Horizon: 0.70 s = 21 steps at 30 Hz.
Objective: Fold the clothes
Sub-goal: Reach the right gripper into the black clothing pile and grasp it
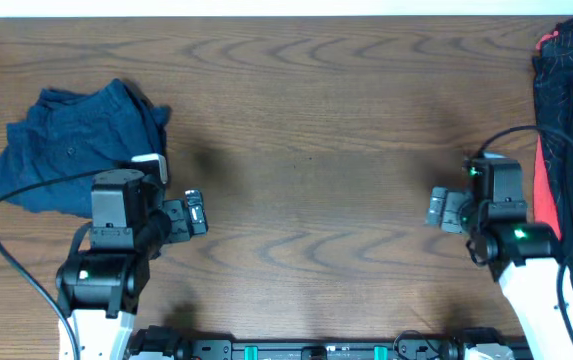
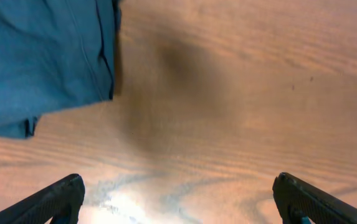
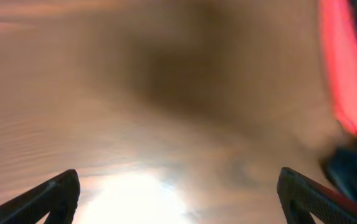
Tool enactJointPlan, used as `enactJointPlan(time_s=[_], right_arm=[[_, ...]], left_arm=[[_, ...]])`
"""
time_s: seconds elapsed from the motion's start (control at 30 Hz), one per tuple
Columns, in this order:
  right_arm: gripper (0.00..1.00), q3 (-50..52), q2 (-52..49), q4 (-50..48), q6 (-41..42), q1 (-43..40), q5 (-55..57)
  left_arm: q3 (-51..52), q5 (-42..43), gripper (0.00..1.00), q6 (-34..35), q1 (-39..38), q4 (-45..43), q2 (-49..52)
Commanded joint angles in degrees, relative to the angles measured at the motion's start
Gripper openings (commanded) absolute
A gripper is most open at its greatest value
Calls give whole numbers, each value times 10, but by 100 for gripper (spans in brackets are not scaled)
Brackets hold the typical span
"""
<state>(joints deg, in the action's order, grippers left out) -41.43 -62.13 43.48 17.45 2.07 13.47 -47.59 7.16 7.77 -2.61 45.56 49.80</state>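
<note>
Wood table (image 1: 316, 120) fills the overhead view, with an arm at each lower corner. The left gripper (image 1: 198, 212) points toward the middle of the table with its fingers spread wide and nothing between them. In its wrist view the two dark fingertips (image 2: 57, 199) sit at opposite bottom corners with bare wood between them. The right gripper (image 1: 434, 208) faces it from the other side, also spread apart and holding nothing (its wrist view is blurred, but both tips show far apart over the wood). The two grippers are well apart from each other.

A crumpled blue garment (image 1: 66, 150) lies at the left of the table, just behind and partly under the left arm. Its edge shows in the upper left of the left wrist view, clear of the fingers. At the right edge lies a heap (image 1: 571, 120) of black fabric with a thin red line pattern at the top and a red strip lower down, partly cut off by the frame. The right arm stands just beside it, and a black cable (image 1: 556, 150) loops over it. Whether the shirt lies in that heap cannot be told, since only dark cloth shows there.
</note>
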Motion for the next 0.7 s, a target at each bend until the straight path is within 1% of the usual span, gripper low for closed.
enactJointPlan(time_s=[0.0,0.17,0.3,0.37,0.5,0.57,0.67], right_arm=[[99,-7,-19,25,150,-45,150],[99,-7,-46,18,155,-157,163],[89,-5,-77,-8,155,-252,161],[84,-5,-94,-10,156,-286,152],[81,-5,-139,-22,155,-346,133],[81,-5,-159,-28,156,-365,132],[75,-5,-189,-38,156,-389,128]], left_arm=[[-10,4,98,7,3,8,3],[-10,4,98,7,3,9,3],[-10,4,98,7,3,9,3],[-10,4,98,7,3,9,3],[-10,4,98,7,3,9,3],[-10,4,98,7,3,9,3],[-10,4,98,7,3,9,3]])
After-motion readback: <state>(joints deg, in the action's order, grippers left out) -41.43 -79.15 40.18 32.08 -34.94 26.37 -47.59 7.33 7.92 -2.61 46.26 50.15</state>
